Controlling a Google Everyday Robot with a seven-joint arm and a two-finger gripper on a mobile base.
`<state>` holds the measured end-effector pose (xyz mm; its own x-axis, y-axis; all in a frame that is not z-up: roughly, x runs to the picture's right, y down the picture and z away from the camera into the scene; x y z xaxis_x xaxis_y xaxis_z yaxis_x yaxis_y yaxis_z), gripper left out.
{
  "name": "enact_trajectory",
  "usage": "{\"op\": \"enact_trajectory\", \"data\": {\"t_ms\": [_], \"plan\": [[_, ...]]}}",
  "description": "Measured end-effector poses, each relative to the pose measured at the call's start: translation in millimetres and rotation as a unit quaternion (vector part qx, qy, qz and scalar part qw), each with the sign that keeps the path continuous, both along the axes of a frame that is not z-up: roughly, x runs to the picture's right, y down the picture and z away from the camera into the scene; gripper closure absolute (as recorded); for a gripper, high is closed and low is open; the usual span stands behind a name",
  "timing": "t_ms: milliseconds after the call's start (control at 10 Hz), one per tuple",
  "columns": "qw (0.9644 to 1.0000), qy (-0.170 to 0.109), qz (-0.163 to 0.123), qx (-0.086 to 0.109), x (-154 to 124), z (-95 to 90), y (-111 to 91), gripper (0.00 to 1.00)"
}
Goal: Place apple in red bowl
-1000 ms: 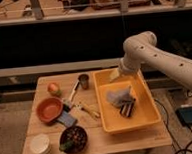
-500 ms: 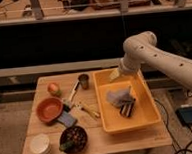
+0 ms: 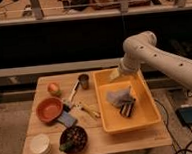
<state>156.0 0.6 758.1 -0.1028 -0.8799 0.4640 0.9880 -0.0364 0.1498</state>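
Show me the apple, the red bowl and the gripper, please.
apple (image 3: 54, 88): camera view, middle of the fruit.
red bowl (image 3: 49, 110): camera view, bare inner floor.
gripper (image 3: 114, 76): camera view, its tip, above the yellow bin's (image 3: 140, 116) rear left corner.

Nothing has moved; the gripper (image 3: 116, 75) still hangs over the yellow bin (image 3: 142, 114).

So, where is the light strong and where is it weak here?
Camera view: warm light overall; the table, apple, red bowl and bin are well lit, without glare; the background behind the table is nearly black; the gripper, over the bin's back left corner, is brightly lit.
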Motion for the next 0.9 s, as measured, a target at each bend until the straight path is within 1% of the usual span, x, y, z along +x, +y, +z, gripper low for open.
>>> {"op": "enact_trajectory", "data": {"t_ms": [100, 200, 300, 400, 500, 700, 800, 900], "plan": [[0.9997, 0.026, -0.004, -0.003, 4.3, 0.2, 2.0, 0.20], [0.9986, 0.051, -0.016, -0.001, 11.3, 2.4, 0.2, 0.20], [0.9975, 0.066, -0.023, 0.002, 22.3, 4.5, -4.5, 0.20], [0.9972, 0.069, -0.028, 0.004, 26.3, 6.1, -7.2, 0.20], [0.9969, 0.068, -0.038, 0.008, 23.2, 8.6, -12.5, 0.20], [0.9976, 0.048, -0.045, 0.019, -2.5, 11.0, -22.8, 0.20], [0.9978, 0.042, -0.047, 0.023, -11.0, 10.5, -25.5, 0.20], [0.9980, 0.025, -0.049, 0.030, -36.3, 9.3, -31.1, 0.20]]}}
